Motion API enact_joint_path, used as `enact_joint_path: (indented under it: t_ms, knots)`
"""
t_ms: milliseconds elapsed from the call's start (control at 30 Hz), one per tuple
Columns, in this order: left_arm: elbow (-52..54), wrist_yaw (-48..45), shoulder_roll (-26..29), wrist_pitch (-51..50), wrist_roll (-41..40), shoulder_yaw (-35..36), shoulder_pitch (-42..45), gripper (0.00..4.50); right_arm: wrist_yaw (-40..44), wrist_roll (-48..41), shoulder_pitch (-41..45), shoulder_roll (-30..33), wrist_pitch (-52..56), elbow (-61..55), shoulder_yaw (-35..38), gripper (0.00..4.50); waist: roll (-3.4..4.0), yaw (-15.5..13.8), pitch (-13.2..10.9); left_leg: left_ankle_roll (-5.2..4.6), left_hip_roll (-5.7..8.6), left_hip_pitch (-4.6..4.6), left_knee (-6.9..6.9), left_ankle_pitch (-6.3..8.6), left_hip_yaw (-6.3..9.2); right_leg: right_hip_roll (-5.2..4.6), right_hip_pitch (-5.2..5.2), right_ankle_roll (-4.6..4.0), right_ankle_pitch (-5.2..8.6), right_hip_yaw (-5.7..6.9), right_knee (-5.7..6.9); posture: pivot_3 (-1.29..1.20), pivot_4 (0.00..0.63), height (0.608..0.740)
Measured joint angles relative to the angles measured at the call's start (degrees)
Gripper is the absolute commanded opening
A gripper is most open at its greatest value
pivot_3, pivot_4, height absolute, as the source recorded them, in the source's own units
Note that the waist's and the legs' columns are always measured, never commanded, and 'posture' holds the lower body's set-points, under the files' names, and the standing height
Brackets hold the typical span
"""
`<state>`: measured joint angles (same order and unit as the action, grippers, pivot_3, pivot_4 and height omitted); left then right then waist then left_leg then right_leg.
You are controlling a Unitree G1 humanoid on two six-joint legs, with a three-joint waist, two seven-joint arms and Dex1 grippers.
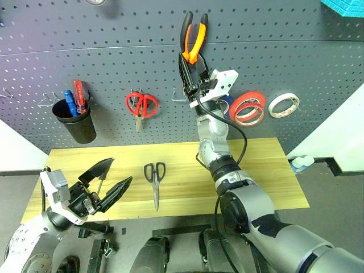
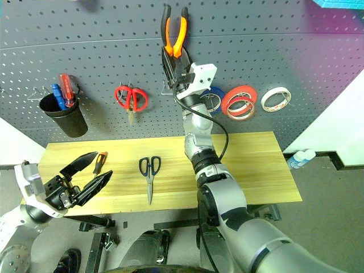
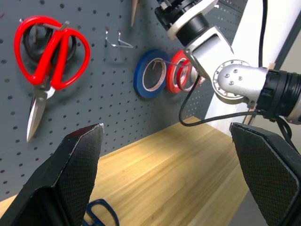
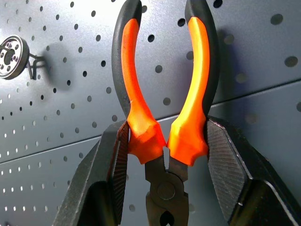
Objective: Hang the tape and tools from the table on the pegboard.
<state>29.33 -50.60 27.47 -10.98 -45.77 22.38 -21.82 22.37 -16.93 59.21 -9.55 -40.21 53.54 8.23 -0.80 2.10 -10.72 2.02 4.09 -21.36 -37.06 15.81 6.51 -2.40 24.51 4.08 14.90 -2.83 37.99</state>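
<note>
Hanging the pliers (image 1: 193, 35) is the step in hand: the right gripper (image 1: 191, 68) clamps them at the base of the orange handles, handles up, held against the pegboard (image 1: 296, 62) above a free wire hook (image 1: 178, 94). To do it well, I judge the arm should lower them so their head slips down between that hook's prongs, releasing only once the weight rests on the wire. The left gripper (image 1: 108, 185) hangs spread wide and empty over the near left of the table (image 1: 261, 165). Dark-handled scissors (image 1: 154, 179) and a screwdriver (image 2: 99, 161) lie on the wood; the thin tape ring (image 1: 249, 108) hangs on the board.
</note>
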Motion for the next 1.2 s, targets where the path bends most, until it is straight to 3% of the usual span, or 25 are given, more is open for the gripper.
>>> enact_joint_path:
  t_ms: [467,1200]
  knots:
    - [4.4,2.99,-0.02,-2.01,-1.15,-0.03,-3.2,4.5,-4.23,5.74,1.19,-0.11,-7.28,9.71,-0.18,2.07,0.1,-0.1,-0.51,-0.01,0.0,-0.01,0.01,0.01,0.01,0.0,0.0,-0.04,0.03,0.0,-0.02,0.17,0.213,0.74]
    - [7.88,3.45,-0.02,-2.34,-2.76,1.06,-7.16,4.5,-9.74,11.78,3.57,-0.33,-10.32,15.45,-0.9,2.07,0.15,-1.39,-1.95,-0.05,-0.01,-0.04,0.1,0.03,0.07,-0.02,0.0,-0.29,0.21,0.03,-0.09,0.21,0.242,0.74]
